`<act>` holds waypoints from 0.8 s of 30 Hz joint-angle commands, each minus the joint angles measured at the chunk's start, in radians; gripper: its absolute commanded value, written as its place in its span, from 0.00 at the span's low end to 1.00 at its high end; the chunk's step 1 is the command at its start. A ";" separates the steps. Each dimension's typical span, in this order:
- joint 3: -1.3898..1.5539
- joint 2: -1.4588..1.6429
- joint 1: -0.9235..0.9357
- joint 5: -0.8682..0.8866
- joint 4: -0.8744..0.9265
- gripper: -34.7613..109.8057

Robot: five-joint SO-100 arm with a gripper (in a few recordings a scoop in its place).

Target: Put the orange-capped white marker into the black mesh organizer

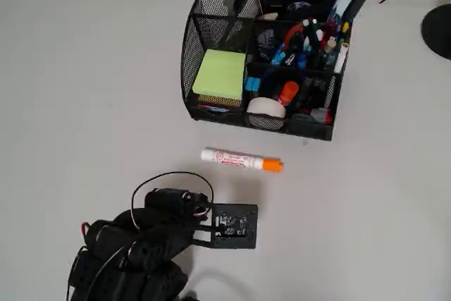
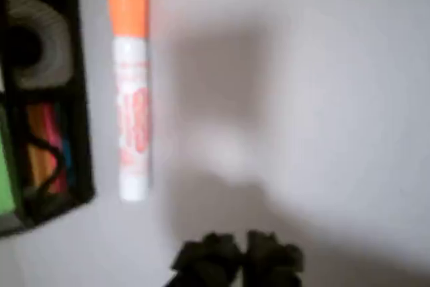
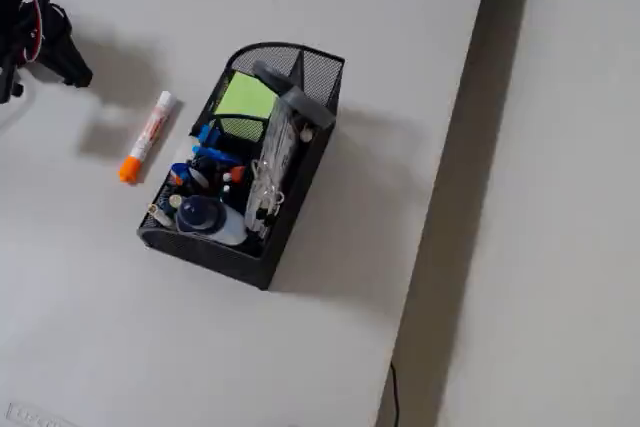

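Observation:
The orange-capped white marker lies flat on the white table, just in front of the black mesh organizer, cap pointing right in the overhead view. In the wrist view the marker runs up the left side with its cap at the top, beside the organizer's front wall. My gripper shows at the bottom edge, its two dark fingertips together and holding nothing, a short way off the marker. In the fixed view the gripper hovers left of the marker and the organizer.
The organizer holds lime-green sticky notes, a tape roll and many pens. My black arm fills the lower left of the overhead view. A black round base sits at the right edge. The table's edge runs right of the organizer.

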 commanded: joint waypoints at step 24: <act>-0.891 -1.393 0.192 -0.005 -0.222 0.42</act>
